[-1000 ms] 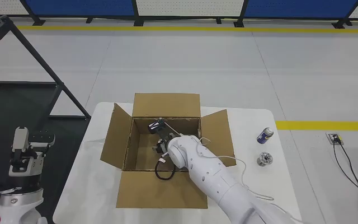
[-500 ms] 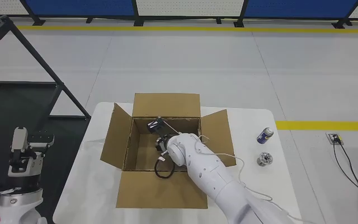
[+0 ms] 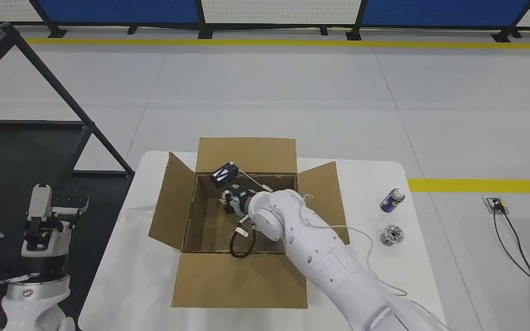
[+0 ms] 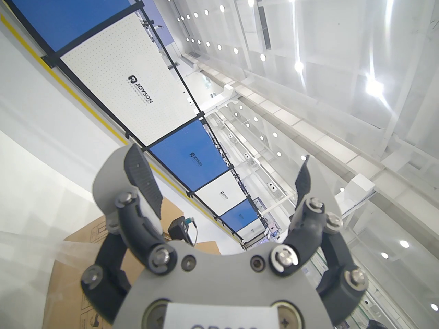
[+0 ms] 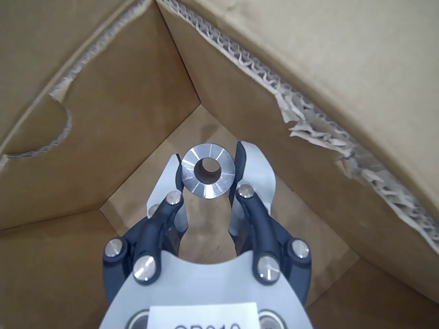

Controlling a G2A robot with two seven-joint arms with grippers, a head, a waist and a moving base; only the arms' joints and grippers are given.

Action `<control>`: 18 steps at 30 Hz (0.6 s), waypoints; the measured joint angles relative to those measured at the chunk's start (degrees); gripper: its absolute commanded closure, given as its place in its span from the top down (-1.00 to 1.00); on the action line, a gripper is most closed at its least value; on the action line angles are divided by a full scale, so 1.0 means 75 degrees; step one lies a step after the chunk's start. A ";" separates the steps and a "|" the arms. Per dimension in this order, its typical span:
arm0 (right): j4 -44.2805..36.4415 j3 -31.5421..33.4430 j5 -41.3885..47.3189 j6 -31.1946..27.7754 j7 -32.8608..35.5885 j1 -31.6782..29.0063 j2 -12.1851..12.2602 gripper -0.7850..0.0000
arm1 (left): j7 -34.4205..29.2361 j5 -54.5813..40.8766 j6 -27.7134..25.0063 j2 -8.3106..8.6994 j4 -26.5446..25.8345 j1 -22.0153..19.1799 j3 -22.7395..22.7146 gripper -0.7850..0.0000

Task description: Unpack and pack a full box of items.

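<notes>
An open cardboard box stands in the middle of the white table. My right gripper is down inside it, near the far left corner. In the right wrist view the right gripper is shut on a shiny metal cylinder with a centre hole, held above the box floor close to a corner. My left gripper is off the table's left side, pointing up at the ceiling, open with nothing in it. The same left arm appears at the lower left of the top view.
A blue-and-white can and a small metal part stand on the table to the right of the box. The box flaps are folded outward on all sides. A black cable loop hangs from the right arm inside the box.
My right gripper has moved inside the box toward its far left corner. The left arm has shifted slightly.
</notes>
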 measured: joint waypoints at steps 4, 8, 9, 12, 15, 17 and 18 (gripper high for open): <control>-0.1950 0.0590 -0.0714 0.0182 0.0505 -0.0930 0.0478 -1.00 | -0.0055 0.0085 0.0045 0.0003 -0.0010 -0.0076 0.0097 1.00; -0.4117 0.1271 -0.1446 0.0166 0.1189 -0.2095 0.0896 -1.00 | -0.0071 0.0169 0.0086 0.0004 -0.0051 -0.0127 0.0184 1.00; -0.4681 0.1455 -0.1617 0.0119 0.1334 -0.2428 0.0989 -1.00 | -0.0065 0.0183 0.0092 0.0004 -0.0054 -0.0135 0.0193 1.00; -0.5740 0.1816 -0.1836 0.0031 0.1489 -0.3094 0.1141 -1.00 | -0.0067 0.0196 0.0099 0.0004 -0.0053 -0.0145 0.0200 1.00; -0.6092 0.1976 -0.1873 0.0076 0.1489 -0.3338 0.1186 -1.00 | -0.0050 0.0208 0.0116 0.0004 -0.0052 -0.0147 0.0200 1.00; -0.6074 0.1970 -0.1872 0.0078 0.1488 -0.3327 0.1184 -1.00 | -0.0045 0.0213 0.0123 0.0002 -0.0046 -0.0146 0.0211 1.00; -0.6066 0.1967 -0.1871 0.0078 0.1488 -0.3321 0.1183 -1.00 | -0.0048 0.0223 0.0130 0.0002 -0.0035 -0.0150 0.0231 1.00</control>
